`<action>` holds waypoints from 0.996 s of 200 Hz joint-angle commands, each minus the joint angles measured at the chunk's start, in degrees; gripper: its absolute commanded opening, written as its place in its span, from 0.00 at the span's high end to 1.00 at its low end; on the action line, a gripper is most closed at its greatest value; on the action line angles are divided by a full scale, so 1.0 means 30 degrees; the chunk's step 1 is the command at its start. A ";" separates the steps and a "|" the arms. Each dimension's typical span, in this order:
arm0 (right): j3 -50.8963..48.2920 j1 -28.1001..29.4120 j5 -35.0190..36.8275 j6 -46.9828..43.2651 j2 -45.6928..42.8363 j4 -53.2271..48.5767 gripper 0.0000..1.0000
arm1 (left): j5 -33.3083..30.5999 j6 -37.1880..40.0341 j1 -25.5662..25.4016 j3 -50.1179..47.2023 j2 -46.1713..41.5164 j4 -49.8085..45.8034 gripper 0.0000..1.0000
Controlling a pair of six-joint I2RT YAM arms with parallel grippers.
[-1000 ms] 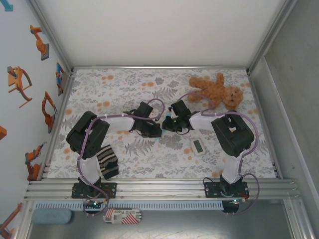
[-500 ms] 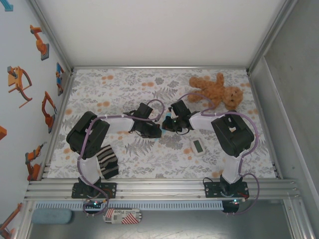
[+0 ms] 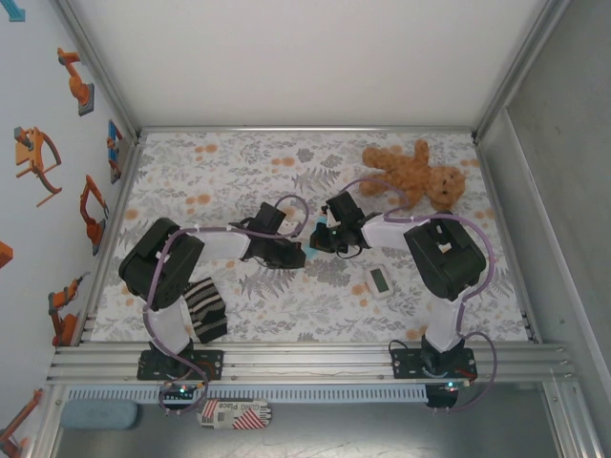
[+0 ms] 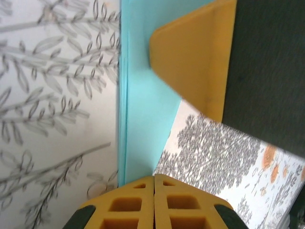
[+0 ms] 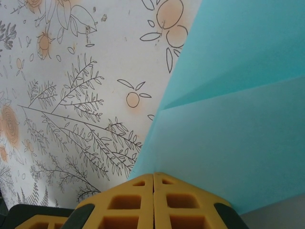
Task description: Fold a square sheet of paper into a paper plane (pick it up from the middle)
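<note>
The light-blue paper (image 4: 143, 95) is folded into a narrow layered strip with a sharp crease along its left side. It runs down into my left gripper (image 4: 153, 177), whose yellow jaws are shut on its end. In the right wrist view the paper (image 5: 238, 119) spreads wide with a diagonal fold line, and my right gripper (image 5: 153, 175) is shut on its edge. Seen from above, the left gripper (image 3: 294, 253) and right gripper (image 3: 321, 237) meet nose to nose at the table's middle, covering most of the paper. A right finger (image 4: 195, 62) presses on the paper.
A brown teddy bear (image 3: 415, 174) lies at the back right. A small white gadget (image 3: 379, 281) sits just right of the grippers. A striped cloth (image 3: 205, 310) lies by the left arm's base. The floral table cover (image 3: 210, 172) is bare at the back left.
The left arm has swung a little to the left, its elbow and wrist shifting leftward. The right arm has stayed where it was, and both grippers remain shut.
</note>
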 commanded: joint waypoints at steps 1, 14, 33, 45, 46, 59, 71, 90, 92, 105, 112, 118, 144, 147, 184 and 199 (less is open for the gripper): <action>-0.0135 -0.0074 0.1172 0.0027 0.1029 -0.1984 0.93 | -0.0157 0.0289 -0.0027 -0.1098 -0.0816 -0.3139 0.93; -0.0057 -0.0075 0.1086 0.0027 0.1082 -0.1984 0.93 | -0.0299 0.0440 -0.0147 -0.1325 -0.1178 -0.3655 0.93; -0.0044 -0.0066 0.1042 0.0005 0.1081 -0.1985 0.93 | -0.0624 0.0633 -0.0206 -0.1605 -0.1745 -0.4429 0.93; -0.0017 -0.0074 0.0940 -0.0004 0.1055 -0.1950 0.93 | -0.0931 0.0786 -0.0177 -0.1670 -0.2268 -0.4800 0.93; -0.0018 -0.0059 0.0932 -0.0003 0.1054 -0.1953 0.93 | -0.0947 0.0776 -0.0173 -0.1671 -0.2293 -0.4825 0.93; -0.0045 -0.0074 0.0816 -0.0003 0.0998 -0.1875 0.93 | -0.1152 0.0752 -0.0092 -0.1458 -0.2992 -0.4975 0.93; -0.0109 -0.0041 0.0543 0.0131 0.0922 -0.1627 0.93 | -0.1296 0.0604 -0.0061 -0.1100 -0.3679 -0.4738 0.93; -0.0325 0.0096 0.0016 0.0556 0.0646 -0.1091 0.93 | -0.1270 0.0078 -0.0057 -0.0724 -0.4340 -0.3385 0.93; -0.0366 0.0122 -0.0020 0.0613 0.0614 -0.1043 0.93 | -0.1244 0.0001 -0.0068 -0.0695 -0.4361 -0.3202 0.93; -0.0488 0.0273 -0.0270 0.0921 0.0442 -0.0651 0.93 | -0.1241 -0.0496 -0.0079 -0.0481 -0.4077 -0.2253 0.92; -0.0533 0.0334 -0.0389 0.1085 0.0368 -0.0503 0.93 | -0.1284 -0.0691 -0.0070 -0.0320 -0.3769 -0.1898 0.92; -0.0575 0.0362 -0.0462 0.1229 0.0292 -0.0372 0.93 | -0.1334 -0.0803 -0.0078 -0.0118 -0.3448 -0.1682 0.92; -0.0672 0.0365 -0.0568 0.1519 0.0027 -0.0014 0.94 | -0.1312 -0.1113 -0.0055 0.0796 -0.1870 -0.0517 0.93; -0.0642 0.0365 -0.0562 0.1513 0.0020 -0.0035 0.94 | -0.1281 -0.1117 -0.0052 0.0930 -0.1694 -0.0438 0.93; -0.0516 0.0365 -0.0510 0.1566 0.0027 -0.0080 0.95 | -0.1502 -0.0975 -0.0026 0.1990 0.0167 -0.0236 0.96; -0.0532 0.0365 -0.0482 0.1609 -0.0002 -0.0080 0.96 | -0.1570 -0.1035 0.0030 0.1809 0.0477 -0.0068 0.97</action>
